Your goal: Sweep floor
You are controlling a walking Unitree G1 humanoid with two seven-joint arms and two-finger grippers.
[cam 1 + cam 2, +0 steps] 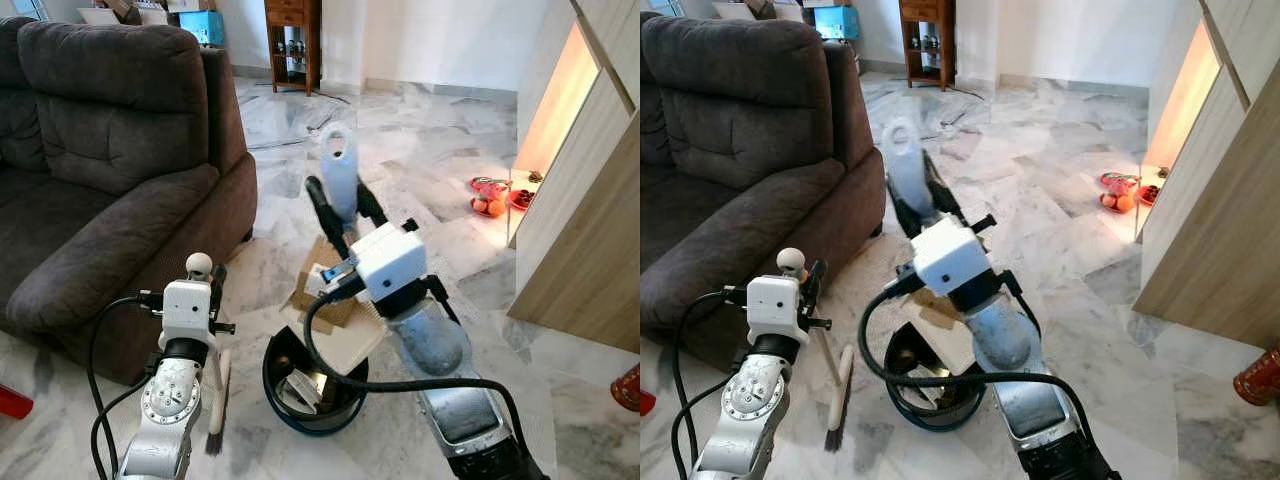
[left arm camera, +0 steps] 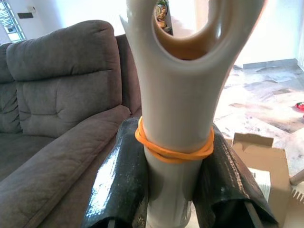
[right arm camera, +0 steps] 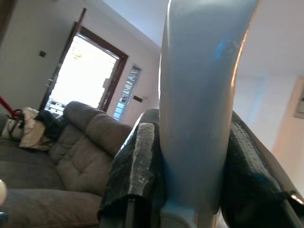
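Observation:
My left gripper [image 1: 207,285] is shut on the beige handle [image 2: 176,95] of a small brush, which has an orange rubber band around it. The brush hangs upright with its bristles [image 1: 215,438] close to the marble floor, beside the sofa. My right gripper [image 1: 343,208] is shut on the pale blue handle [image 1: 338,165] of a dustpan [image 1: 350,340]. The pan is tilted over a black bin [image 1: 272,385] and carries cardboard scraps [image 1: 318,290]. More scraps lie inside the bin.
A dark grey sofa [image 1: 110,170] fills the left side. A wooden cabinet wall [image 1: 590,220] runs along the right, with red plates of fruit [image 1: 495,196] on the floor by it. A wooden stand [image 1: 293,40] is at the back. Open marble floor lies ahead.

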